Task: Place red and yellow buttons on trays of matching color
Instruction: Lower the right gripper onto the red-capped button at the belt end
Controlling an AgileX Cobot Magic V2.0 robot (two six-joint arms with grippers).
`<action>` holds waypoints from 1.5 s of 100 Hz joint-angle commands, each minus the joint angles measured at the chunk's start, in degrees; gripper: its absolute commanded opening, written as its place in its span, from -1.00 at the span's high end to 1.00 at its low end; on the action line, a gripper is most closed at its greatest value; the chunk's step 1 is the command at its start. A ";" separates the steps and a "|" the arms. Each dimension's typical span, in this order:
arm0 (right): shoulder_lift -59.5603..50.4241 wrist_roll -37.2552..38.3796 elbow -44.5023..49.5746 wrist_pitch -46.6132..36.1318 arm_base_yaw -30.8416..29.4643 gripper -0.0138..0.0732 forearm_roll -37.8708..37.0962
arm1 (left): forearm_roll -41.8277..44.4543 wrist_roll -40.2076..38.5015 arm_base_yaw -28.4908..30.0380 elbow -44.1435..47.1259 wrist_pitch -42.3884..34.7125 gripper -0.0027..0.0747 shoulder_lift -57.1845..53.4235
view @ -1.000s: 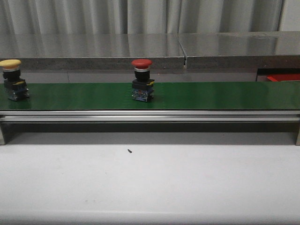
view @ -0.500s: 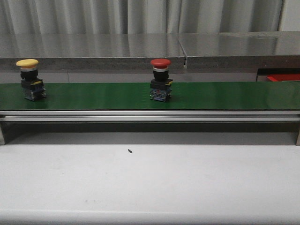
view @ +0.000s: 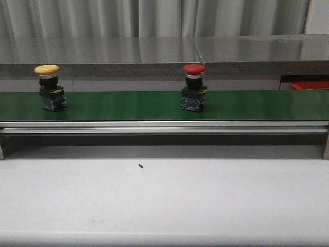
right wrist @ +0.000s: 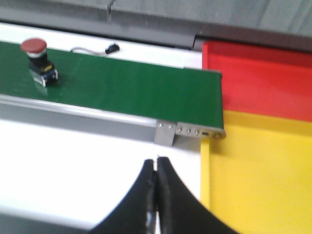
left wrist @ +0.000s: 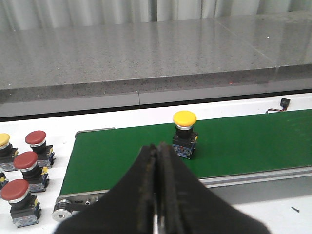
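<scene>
On the green conveyor belt (view: 128, 105) stand two buttons. The yellow button (view: 50, 86) is at the left, the red button (view: 194, 86) near the middle. In the left wrist view the yellow button (left wrist: 185, 138) stands just beyond my left gripper (left wrist: 157, 148), which is shut and empty. My right gripper (right wrist: 156, 163) is shut and empty above the white table, with the red button (right wrist: 37, 60) far off on the belt. The red tray (right wrist: 258, 80) and yellow tray (right wrist: 263, 175) lie past the belt's end. Neither gripper shows in the front view.
Several spare red buttons (left wrist: 27, 168) and a yellow one (left wrist: 5, 148) stand on the table beside the belt's start. A grey stone ledge (view: 103, 56) runs behind the conveyor. A small dark speck (view: 141, 165) lies on the white table in front.
Both buttons have travelled to the right along the belt. Nothing else has visibly moved.
</scene>
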 commanded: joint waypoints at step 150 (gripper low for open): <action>56.03 -6.40 -30.93 -1.24 3.94 -0.82 8.20 | -2.43 -0.14 -0.48 -1.54 -4.88 0.98 0.13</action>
